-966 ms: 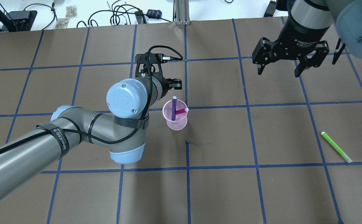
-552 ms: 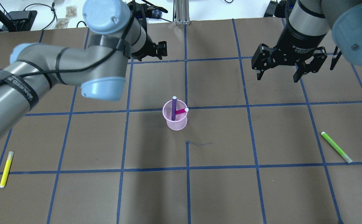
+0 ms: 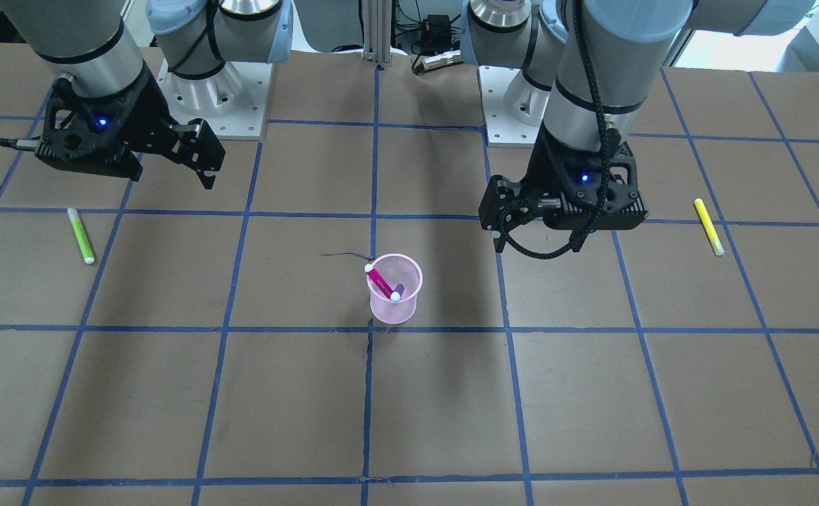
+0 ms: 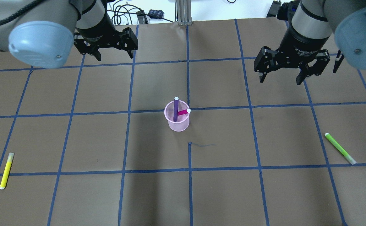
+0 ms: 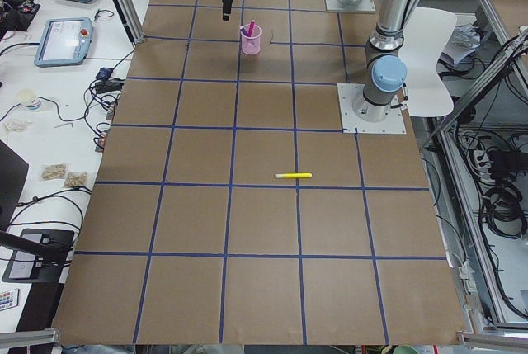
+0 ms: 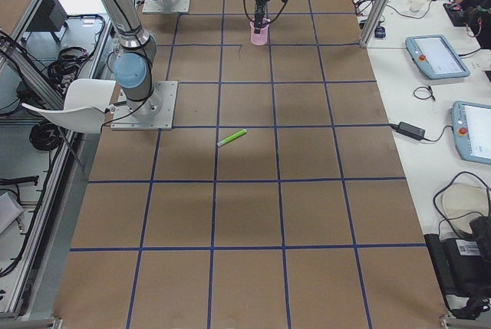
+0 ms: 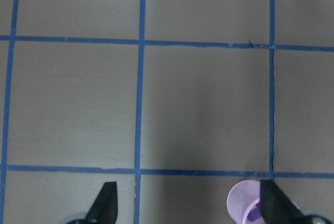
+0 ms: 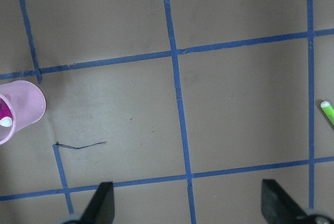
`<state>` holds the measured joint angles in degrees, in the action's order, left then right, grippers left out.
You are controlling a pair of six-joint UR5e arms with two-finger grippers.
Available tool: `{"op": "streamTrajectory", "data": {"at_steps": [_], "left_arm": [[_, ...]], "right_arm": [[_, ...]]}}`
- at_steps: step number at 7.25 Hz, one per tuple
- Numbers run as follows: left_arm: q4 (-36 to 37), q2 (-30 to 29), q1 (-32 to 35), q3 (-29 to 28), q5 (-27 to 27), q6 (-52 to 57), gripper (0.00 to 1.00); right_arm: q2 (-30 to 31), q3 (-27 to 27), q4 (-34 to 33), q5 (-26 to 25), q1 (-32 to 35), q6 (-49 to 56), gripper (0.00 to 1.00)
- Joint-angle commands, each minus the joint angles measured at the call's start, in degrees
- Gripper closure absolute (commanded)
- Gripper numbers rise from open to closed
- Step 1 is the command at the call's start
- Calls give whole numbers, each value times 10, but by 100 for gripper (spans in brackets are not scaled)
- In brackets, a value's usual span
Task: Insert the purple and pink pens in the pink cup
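Note:
The pink cup (image 4: 178, 125) stands upright near the table's middle. The purple pen (image 4: 176, 109) and the pink pen (image 4: 183, 111) both stand in it, leaning on its rim. The front-facing view shows the same cup (image 3: 394, 308) with both pens inside. My left gripper (image 4: 115, 56) is open and empty, raised over the far left, well away from the cup. Its wrist view shows the cup (image 7: 241, 203) by the right finger. My right gripper (image 4: 280, 80) is open and empty over the far right. Its wrist view has the cup (image 8: 23, 106) at the left edge.
A green highlighter (image 4: 340, 148) lies on the table at the right. A yellow highlighter (image 4: 6, 170) lies at the near left. Cables and small boxes sit beyond the table's far edge.
My left arm has lifted away from beside the cup and swung to the far left, uncovering the yellow highlighter. The right gripper shifted slightly. Cup and pens have not moved.

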<state>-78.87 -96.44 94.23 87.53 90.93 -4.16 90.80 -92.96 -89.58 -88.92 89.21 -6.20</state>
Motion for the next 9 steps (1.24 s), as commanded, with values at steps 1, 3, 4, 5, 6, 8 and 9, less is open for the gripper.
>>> {"op": "streamTrajectory", "data": {"at_steps": [1,3,4,5,6,8,9], "left_arm": [[-41,30,-36,4,-13,59,0],[-65,41,-44,3,-15,58,0],[-69,48,-46,5,-15,65,0],[-69,56,-48,5,-15,66,0],[-69,56,-51,5,-14,79,0],[-94,56,-53,-6,-15,83,0],[-98,58,-53,-7,-16,91,0]], "right_arm": [[0,0,1,0,0,0,0],[0,-1,3,0,0,0,0],[1,-9,3,0,0,0,0],[2,-14,-1,0,0,0,0],[3,-14,-1,0,0,0,0],[3,-14,-2,1,0,0,0],[3,-15,-2,1,0,0,0]]}}
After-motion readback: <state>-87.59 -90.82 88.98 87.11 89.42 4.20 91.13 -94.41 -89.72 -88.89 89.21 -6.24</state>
